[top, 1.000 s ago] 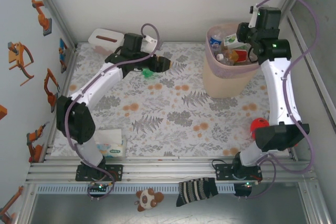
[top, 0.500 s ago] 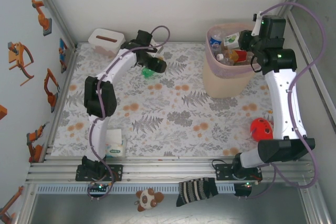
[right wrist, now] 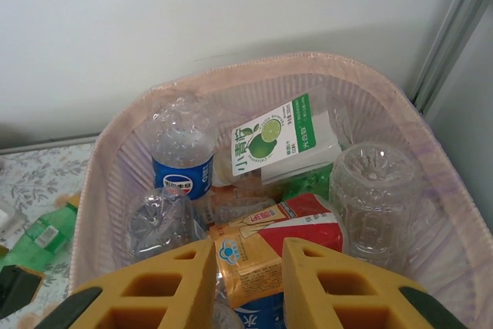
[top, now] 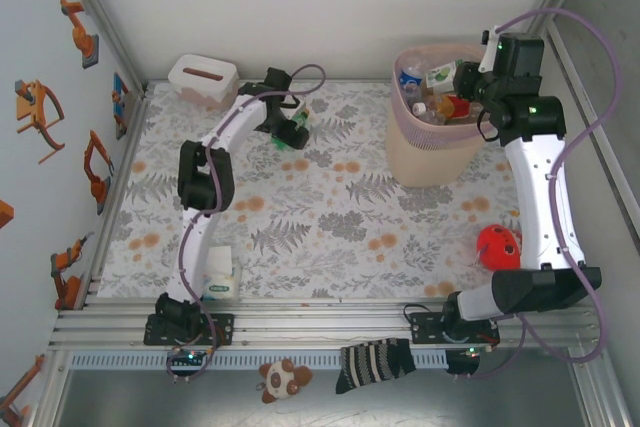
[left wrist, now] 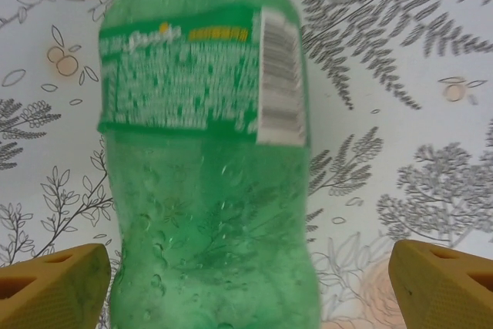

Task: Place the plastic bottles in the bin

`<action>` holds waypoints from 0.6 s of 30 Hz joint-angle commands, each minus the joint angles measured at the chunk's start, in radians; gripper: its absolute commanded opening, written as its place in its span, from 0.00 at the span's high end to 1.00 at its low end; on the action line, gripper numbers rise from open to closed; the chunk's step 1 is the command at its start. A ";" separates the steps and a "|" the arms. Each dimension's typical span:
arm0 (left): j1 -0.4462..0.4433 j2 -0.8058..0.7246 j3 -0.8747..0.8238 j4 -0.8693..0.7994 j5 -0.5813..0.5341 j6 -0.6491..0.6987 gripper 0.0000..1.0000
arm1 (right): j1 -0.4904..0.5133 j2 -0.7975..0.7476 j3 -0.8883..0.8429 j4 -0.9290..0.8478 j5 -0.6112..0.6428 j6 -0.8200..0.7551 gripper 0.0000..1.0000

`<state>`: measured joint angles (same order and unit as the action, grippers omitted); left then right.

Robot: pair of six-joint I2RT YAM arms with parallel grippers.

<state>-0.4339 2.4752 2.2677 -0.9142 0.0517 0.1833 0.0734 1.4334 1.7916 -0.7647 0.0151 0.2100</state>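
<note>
I judge the task mostly done: several bottles [right wrist: 181, 152] already lie in the bin [top: 440, 162] among some cartons [right wrist: 273, 140], and my right gripper [right wrist: 248, 283] hangs over the opening with its fingers narrow and nothing between them. What I see left is one green bottle [left wrist: 208, 190], lying on the table [top: 330, 237] well apart from the bin. My left gripper [left wrist: 248, 287] is over it with fingers wide, one on each side, not yet closed.

Open table [top: 330, 217] between green bottle [top: 291, 133] and bin [top: 440, 162]
</note>
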 commanded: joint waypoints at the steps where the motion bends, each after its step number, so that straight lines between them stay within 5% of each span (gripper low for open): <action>1: 0.012 0.036 0.042 -0.039 -0.014 0.028 0.10 | -0.005 -0.033 -0.012 -0.012 -0.009 0.015 0.72; 18: 0.018 -0.053 -0.055 0.010 0.084 -0.008 0.46 | -0.004 -0.054 -0.019 -0.008 -0.063 0.049 0.72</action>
<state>-0.4221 2.5004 2.2440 -0.9092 0.0799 0.1913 0.0734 1.4078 1.7805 -0.7742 -0.0189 0.2394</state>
